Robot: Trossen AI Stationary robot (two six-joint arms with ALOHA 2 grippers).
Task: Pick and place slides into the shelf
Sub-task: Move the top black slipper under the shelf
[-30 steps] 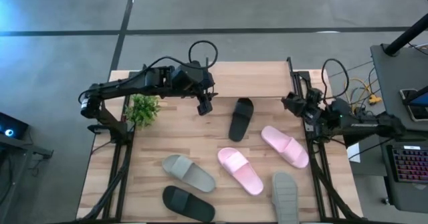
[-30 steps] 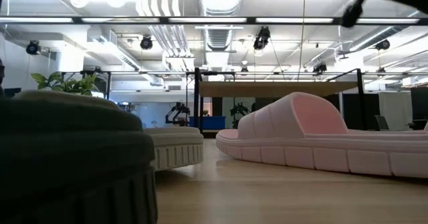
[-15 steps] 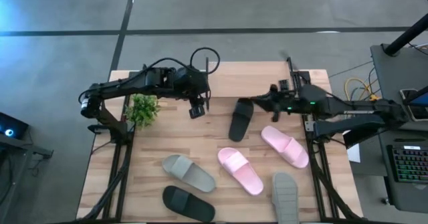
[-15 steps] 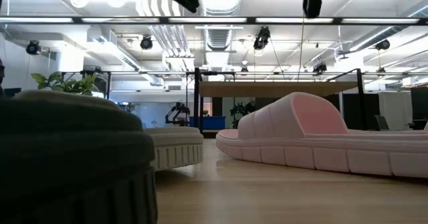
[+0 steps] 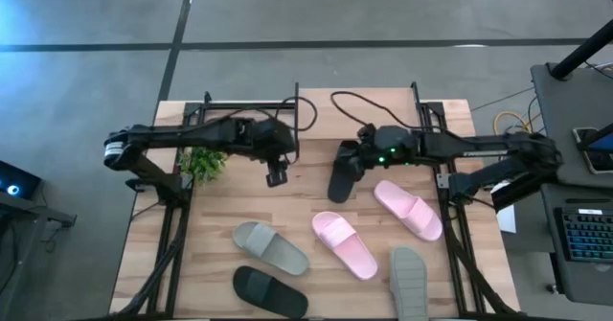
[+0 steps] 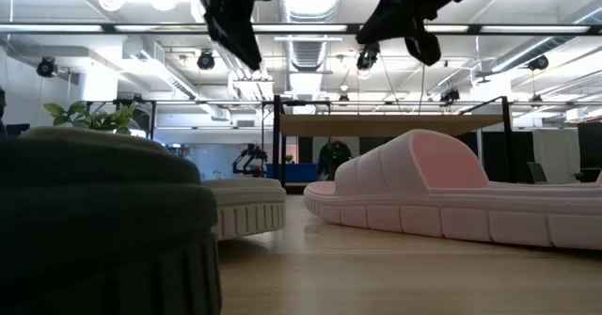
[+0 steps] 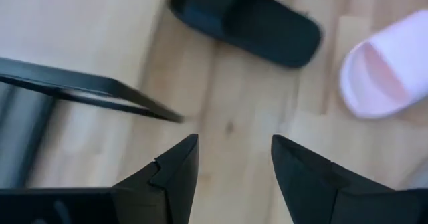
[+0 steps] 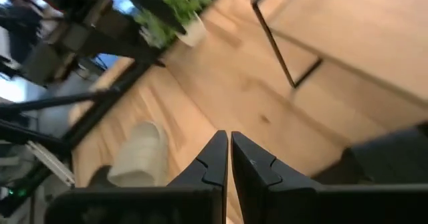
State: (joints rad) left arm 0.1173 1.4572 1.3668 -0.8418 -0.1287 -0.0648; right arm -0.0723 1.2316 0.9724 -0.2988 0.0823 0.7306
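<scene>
Approach step: right pincer (image 5: 352, 158), fingers pressed together and empty, above black slide (image 5: 344, 171) lying mid-bench beside shelf (image 5: 354, 117). Left pincer (image 5: 277, 176) spread, empty. Next: open, descend, clamp strap.

six slides (image 5: 347, 169) on table, shelf (image 5: 354, 115) bare

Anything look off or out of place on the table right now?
Nothing damaged. The six slides lie scattered at mixed angles, pairs split up, none on the shelf yet. The right gripper, fingers shut, hangs over the far black slide; the left gripper is open beside the plant.
</scene>
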